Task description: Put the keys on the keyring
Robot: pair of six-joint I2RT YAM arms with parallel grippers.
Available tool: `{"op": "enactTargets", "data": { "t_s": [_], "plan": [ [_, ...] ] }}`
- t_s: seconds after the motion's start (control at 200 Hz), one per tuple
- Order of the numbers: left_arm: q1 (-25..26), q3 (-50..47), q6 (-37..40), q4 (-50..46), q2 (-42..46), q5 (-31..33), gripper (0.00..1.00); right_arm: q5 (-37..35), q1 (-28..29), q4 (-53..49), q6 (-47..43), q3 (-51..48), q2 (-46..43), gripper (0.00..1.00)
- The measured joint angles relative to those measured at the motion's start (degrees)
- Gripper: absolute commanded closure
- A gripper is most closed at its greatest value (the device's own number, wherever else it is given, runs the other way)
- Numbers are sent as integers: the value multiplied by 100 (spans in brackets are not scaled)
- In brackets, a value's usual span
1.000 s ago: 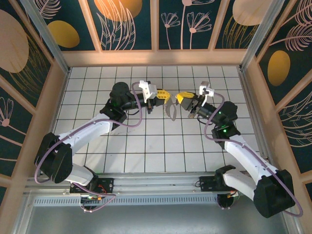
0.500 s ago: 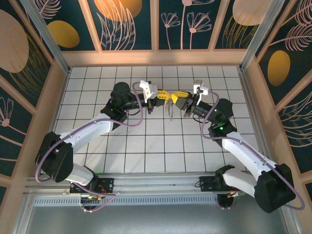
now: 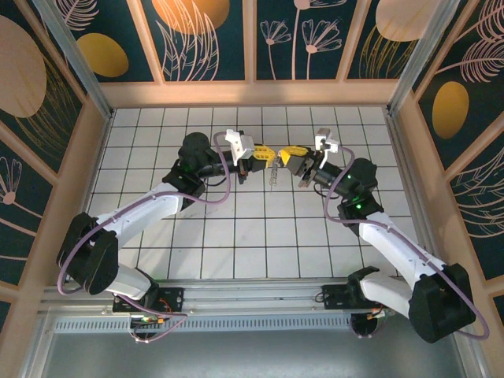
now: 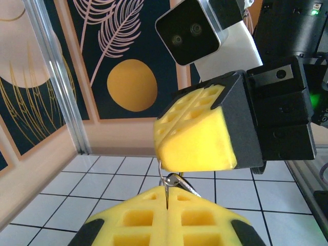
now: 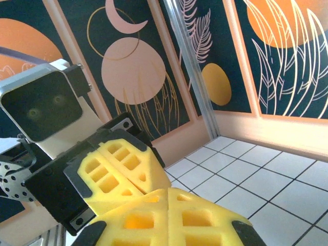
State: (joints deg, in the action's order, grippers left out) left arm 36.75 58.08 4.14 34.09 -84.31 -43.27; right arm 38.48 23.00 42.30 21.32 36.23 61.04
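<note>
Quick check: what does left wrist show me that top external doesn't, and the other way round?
Left wrist: close up, a thin metal loop, likely the keyring, apparently pinched at the seam of the left gripper's shut fingers, just under the right gripper. Top external: both arms reaching over the tiled table, with a small silvery piece dangling below the fingertips. Both: the two yellow-tipped grippers meeting tip to tip.

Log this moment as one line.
left gripper: shut on keyring | right gripper: shut, tip-to-tip with left | keyring: hanging above table
</note>
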Motion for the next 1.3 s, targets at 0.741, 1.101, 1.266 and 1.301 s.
{"op": "enactTargets", "data": {
  "t_s": [0.741, 1.101, 1.266, 1.301],
  "plan": [
    [2, 0, -146, 61, -2, -24, 100, 597, -238, 262, 214, -68, 289, 72],
    [2, 0, -295, 348, -4, -219, 100, 664, -839, 109, 369, -299, 160, 60],
    [2, 0, -492, 570, -90, -328, 100, 673, -846, 33, 372, -304, -87, 59],
    [2, 0, -564, 638, -127, -348, 100, 688, -846, 33, 389, -304, -118, 58]
  ]
}}
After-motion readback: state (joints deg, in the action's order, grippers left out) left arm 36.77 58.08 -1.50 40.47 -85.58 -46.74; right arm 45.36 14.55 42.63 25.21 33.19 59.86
